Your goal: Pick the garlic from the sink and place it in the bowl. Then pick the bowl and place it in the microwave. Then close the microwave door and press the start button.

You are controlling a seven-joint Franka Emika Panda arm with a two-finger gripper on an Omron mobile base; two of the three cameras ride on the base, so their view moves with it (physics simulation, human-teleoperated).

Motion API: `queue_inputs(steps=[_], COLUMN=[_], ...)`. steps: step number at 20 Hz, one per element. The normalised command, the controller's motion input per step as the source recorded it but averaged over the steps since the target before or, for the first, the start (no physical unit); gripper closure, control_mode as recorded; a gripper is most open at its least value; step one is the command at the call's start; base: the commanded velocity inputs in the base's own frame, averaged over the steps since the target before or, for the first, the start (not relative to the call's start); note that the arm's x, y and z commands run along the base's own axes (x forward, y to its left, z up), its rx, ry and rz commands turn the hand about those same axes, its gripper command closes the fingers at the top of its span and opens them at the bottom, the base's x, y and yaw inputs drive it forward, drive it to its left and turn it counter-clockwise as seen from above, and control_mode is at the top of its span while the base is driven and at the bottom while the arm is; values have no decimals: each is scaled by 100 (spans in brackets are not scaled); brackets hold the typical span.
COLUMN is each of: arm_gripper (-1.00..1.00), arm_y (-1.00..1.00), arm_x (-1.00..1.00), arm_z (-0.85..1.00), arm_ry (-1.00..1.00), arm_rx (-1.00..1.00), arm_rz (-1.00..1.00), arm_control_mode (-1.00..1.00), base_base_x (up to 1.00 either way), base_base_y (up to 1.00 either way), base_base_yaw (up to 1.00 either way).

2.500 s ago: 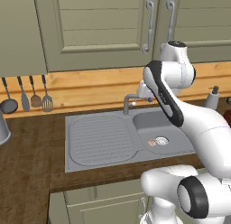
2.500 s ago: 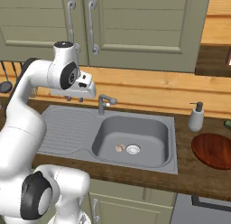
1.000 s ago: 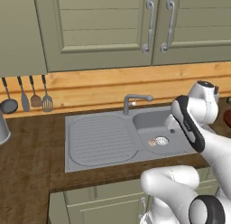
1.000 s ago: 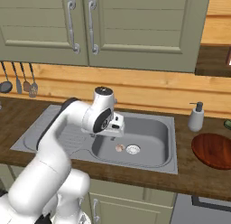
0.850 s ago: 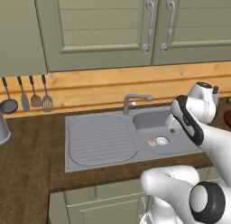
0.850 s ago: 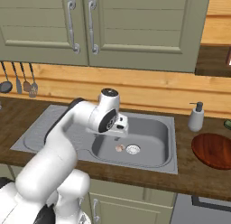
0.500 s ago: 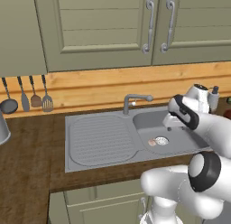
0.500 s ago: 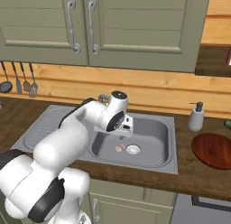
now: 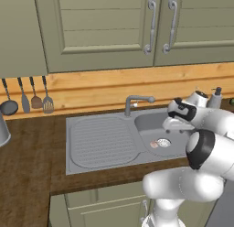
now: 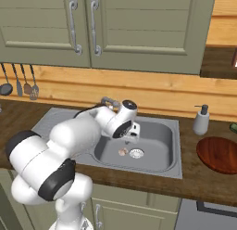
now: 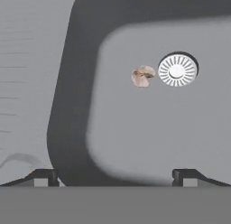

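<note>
The garlic [image 11: 142, 76], a small whitish-pink lump, lies on the floor of the sink [image 11: 149, 128] basin, just left of the round drain ring [image 11: 177, 70]. In the base views the garlic [image 9: 154, 144] [image 10: 122, 151] lies below my hand. My gripper [image 11: 115, 177] hangs open above the basin, pointing down, with nothing between its fingers. It hovers over the basin's middle [image 9: 177, 128] [image 10: 128, 140], clear of the garlic. The reddish-brown bowl [image 10: 221, 154] sits on the counter to the right of the sink [image 10: 162, 141]. The microwave is out of view.
A bent grey faucet [image 9: 137, 101] [image 10: 107, 100] stands behind the basin, close to my arm. The ribbed drainboard [image 9: 100, 141] lies to the left. A soap dispenser [image 10: 201, 120] stands behind the bowl. Utensils [image 9: 27, 95] hang on the back wall at far left.
My arm has swung from high near the cabinets down over the sink basin. The gripper now points down at the basin floor and has stayed open. The garlic has not moved.
</note>
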Motion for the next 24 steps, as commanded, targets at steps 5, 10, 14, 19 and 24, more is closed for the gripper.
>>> queue_inputs(steps=[5, 10, 14, 19, 24], arm_gripper=[-100, -100, -100, -100, -100], arm_y=[23, 7, 0, 0, 0], arm_x=[1, 7, 32, 36, 40], arm_z=[-33, -25, -19, -19, -9], arm_ry=[-2, 1, 0, 0, 0], arm_rx=[-3, -1, 0, 0, 0], arm_rz=[-9, -6, 0, 0, 0], arm_control_mode=[-100, -100, -100, -100, -100], base_base_x=[0, 0, 0, 0, 0], base_base_y=[0, 0, 0, 0, 0], base_base_yaw=[0, 0, 0, 0, 0])
